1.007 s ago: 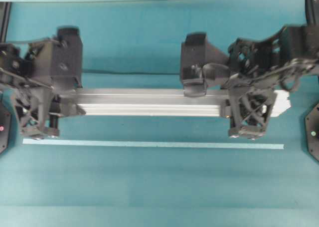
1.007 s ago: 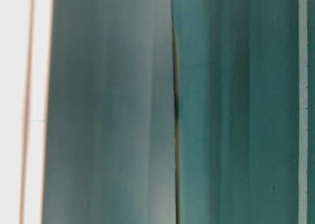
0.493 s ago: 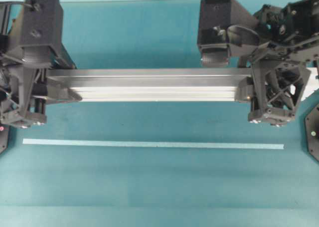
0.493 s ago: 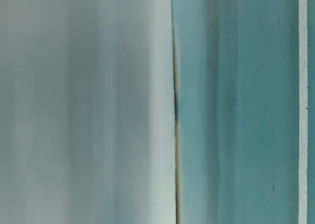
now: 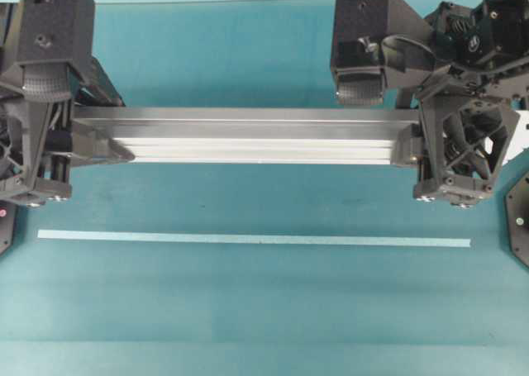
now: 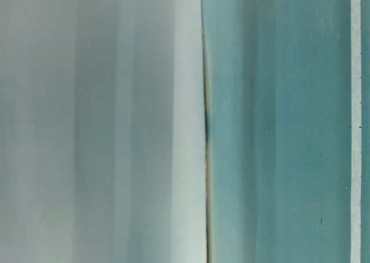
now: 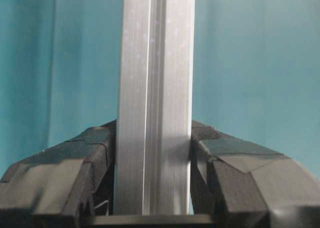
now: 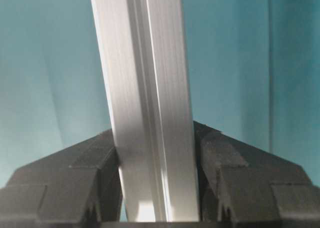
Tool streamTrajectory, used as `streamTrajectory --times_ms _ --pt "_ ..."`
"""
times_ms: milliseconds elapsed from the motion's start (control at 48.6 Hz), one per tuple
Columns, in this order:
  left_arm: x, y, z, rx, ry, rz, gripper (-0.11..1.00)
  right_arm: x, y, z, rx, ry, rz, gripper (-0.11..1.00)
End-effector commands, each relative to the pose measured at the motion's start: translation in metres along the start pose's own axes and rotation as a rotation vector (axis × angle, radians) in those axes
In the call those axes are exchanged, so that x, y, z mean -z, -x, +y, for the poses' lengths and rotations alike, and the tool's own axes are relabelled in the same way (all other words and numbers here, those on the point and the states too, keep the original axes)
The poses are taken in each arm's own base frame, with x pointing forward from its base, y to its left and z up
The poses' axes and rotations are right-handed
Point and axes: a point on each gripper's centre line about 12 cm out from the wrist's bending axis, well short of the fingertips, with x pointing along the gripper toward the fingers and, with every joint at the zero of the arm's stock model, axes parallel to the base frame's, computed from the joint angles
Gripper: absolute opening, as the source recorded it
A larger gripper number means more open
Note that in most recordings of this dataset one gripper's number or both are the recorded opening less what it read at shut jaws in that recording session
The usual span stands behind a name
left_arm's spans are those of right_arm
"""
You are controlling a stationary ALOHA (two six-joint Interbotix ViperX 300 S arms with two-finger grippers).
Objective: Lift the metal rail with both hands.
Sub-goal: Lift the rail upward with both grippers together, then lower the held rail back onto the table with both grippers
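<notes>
Silver aluminium: you've got the metal rail (image 5: 248, 136) lying level across the upper middle of the overhead view, grooves running lengthwise, one end in each gripper. Your left gripper (image 5: 83, 140) is clamped on the rail's left end; in the left wrist view the fingers (image 7: 95, 158) press flat against both sides of the bar (image 7: 155, 112), no gap. Your right gripper (image 5: 430, 145) is clamped on the right end the same way; the right wrist view shows its fingers (image 8: 215, 158) tight on both faces of the rail (image 8: 147, 107), which runs slightly tilted away from that camera. Teal table (image 5: 248, 310) beneath. The pale tape strip (image 5: 252, 240) lies parallel to the rail, nearer the bottom edge, well apart from it and from both grippers. Table-level view is mostly a blurred grey mass (image 6: 98, 124) on the left, cannot tell what, with teal surface and the strip (image 6: 355, 124) along the right edge.
</notes>
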Motion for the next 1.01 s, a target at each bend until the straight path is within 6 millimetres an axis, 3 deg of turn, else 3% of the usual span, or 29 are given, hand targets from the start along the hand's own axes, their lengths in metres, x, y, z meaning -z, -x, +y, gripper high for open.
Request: streamTrajectory --times_ms 0,267,720,987 --pt "-0.012 0.013 0.0 0.0 -0.007 -0.057 0.36 -0.002 0.002 0.0 0.0 -0.017 -0.02 0.38" --pt "-0.006 0.002 0.0 0.0 0.003 -0.029 0.36 0.002 -0.013 -0.001 0.004 -0.01 0.018 0.38" --pt "0.067 -0.083 -0.001 -0.003 0.01 0.106 0.36 0.02 -0.101 -0.005 0.007 0.007 0.053 0.38" --pt "0.081 -0.112 0.0 -0.003 0.01 0.127 0.36 0.031 -0.149 -0.009 0.009 0.005 0.042 0.38"
